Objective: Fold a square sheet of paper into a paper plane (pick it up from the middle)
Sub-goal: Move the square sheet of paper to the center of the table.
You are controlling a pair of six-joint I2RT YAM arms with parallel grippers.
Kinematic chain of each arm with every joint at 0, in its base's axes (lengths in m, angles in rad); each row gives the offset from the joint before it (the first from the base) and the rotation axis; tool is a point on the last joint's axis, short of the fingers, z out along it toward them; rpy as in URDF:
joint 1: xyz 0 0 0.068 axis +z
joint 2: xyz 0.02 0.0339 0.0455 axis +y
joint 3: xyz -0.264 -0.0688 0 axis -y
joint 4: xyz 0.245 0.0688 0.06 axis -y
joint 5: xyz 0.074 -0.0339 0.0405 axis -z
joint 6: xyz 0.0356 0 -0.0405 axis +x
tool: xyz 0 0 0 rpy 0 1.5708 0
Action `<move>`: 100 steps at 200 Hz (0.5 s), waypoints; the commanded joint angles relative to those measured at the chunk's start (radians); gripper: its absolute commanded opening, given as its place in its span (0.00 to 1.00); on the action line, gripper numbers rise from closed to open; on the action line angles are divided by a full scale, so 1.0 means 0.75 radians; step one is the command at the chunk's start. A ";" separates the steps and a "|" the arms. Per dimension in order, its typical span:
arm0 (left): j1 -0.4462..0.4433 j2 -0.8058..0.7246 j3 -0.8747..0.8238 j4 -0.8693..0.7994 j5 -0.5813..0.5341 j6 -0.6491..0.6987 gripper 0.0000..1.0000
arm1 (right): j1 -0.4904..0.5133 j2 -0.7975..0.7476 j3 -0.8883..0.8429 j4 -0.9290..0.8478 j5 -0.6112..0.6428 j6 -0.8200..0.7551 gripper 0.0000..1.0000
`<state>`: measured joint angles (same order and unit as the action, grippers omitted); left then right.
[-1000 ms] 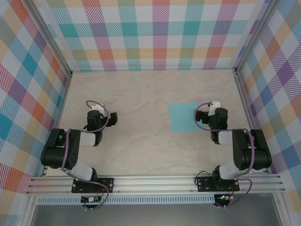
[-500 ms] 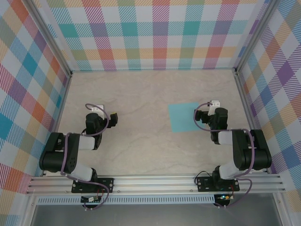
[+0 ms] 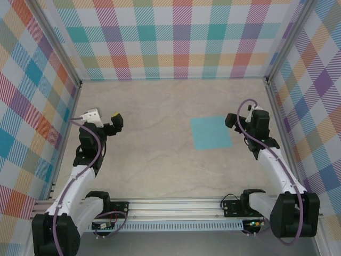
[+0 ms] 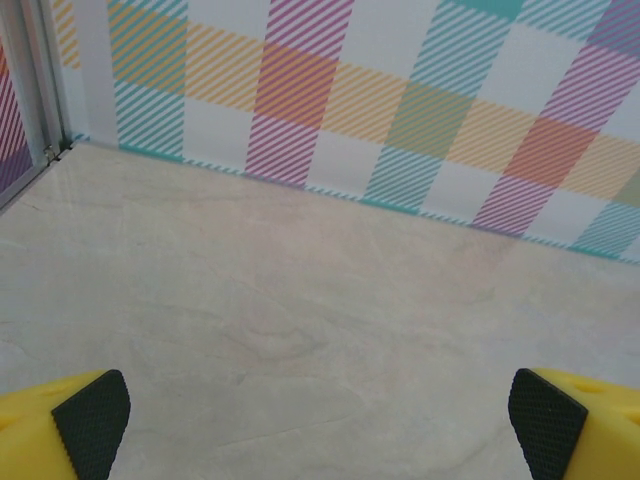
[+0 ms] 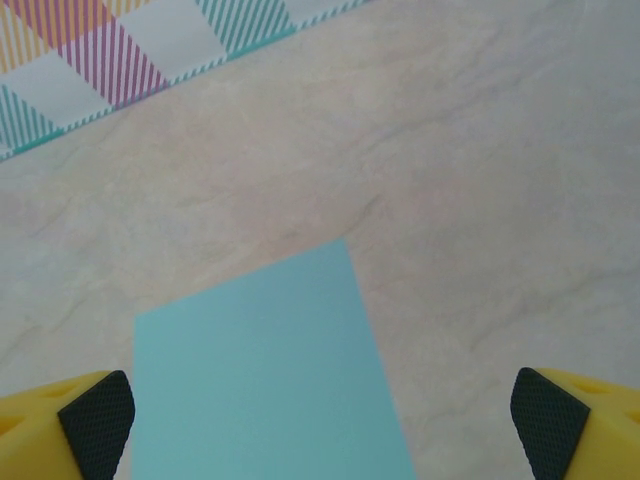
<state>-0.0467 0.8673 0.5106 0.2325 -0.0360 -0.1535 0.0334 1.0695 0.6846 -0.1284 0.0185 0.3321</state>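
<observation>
Left gripper (image 3: 118,120) near left edge of tabletop (image 3: 160,160), jaws spread wide, nothing between yellow fingers (image 4: 85,425). Light cyan square sheet of paper (image 3: 211,133) lies flat and unfolded, right of tabletop centre. Right gripper (image 3: 229,121) at sheet's far right corner, jaws spread wide, grasping nothing. It isn't touching the sheet.

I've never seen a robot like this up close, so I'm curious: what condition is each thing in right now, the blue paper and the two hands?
Paper sheet: flat, unfolded, lying on the table.
Left hand: open, holding nothing, over bare table on the left side.
Right hand: open, holding nothing, by the sheet's right edge.
</observation>
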 commanded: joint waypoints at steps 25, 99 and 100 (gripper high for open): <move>0.018 -0.071 0.139 -0.411 0.002 -0.300 1.00 | 0.007 0.057 -0.065 -0.256 -0.590 0.196 1.00; 0.017 -0.048 0.216 -0.711 0.059 -0.513 1.00 | 0.029 0.090 -0.040 -0.293 -0.779 0.178 1.00; 0.017 -0.048 0.216 -0.711 0.065 -0.511 1.00 | 0.031 0.095 -0.039 -0.293 -0.780 0.178 1.00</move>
<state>-0.0444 0.8291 0.6559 -0.2104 -0.0185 -0.4881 0.0410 1.1343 0.6376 -0.3336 -0.4740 0.4603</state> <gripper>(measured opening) 0.999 0.998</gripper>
